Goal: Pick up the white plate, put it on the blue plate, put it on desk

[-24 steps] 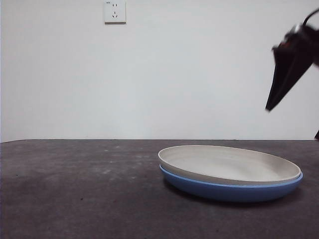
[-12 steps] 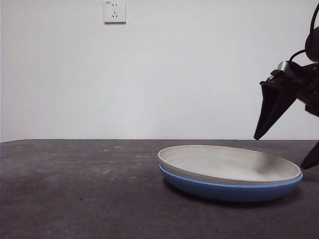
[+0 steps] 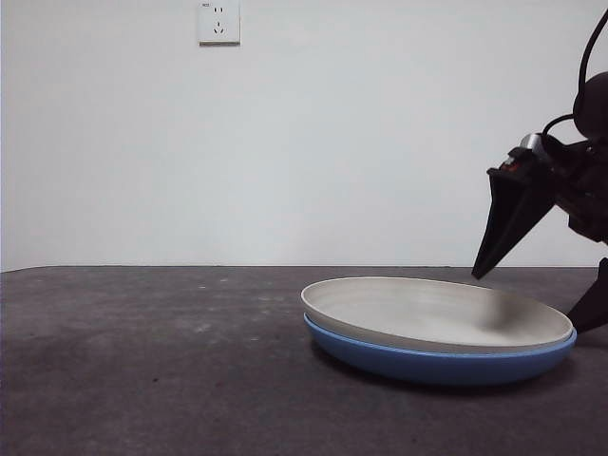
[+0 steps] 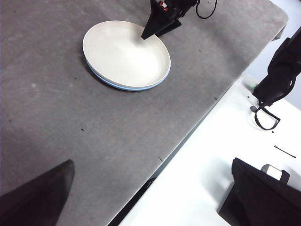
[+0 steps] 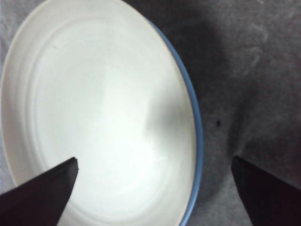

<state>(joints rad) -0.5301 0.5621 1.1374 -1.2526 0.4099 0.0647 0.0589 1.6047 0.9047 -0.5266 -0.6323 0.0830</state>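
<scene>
Front view: the right gripper (image 3: 532, 299), jaws spread, straddles the rim of the white plate (image 3: 432, 312), which is nested in the blue plate (image 3: 427, 363); the left gripper (image 4: 146, 197) hangs released, well apart.

Plain white wall (image 3: 361, 142) — one socket (image 3: 218, 21)

Wall socket (image 3: 218, 22): white, square, mounted high on the back wall | Back wall (image 3: 304, 142): plain white, bare apart from the socket | White surface (image 4: 211, 169): beside the tabletop's edge, a black cable loop (image 4: 265, 117) and a thin dark line-shaped item (image 4: 284, 151) lying on it, well apart
</scene>
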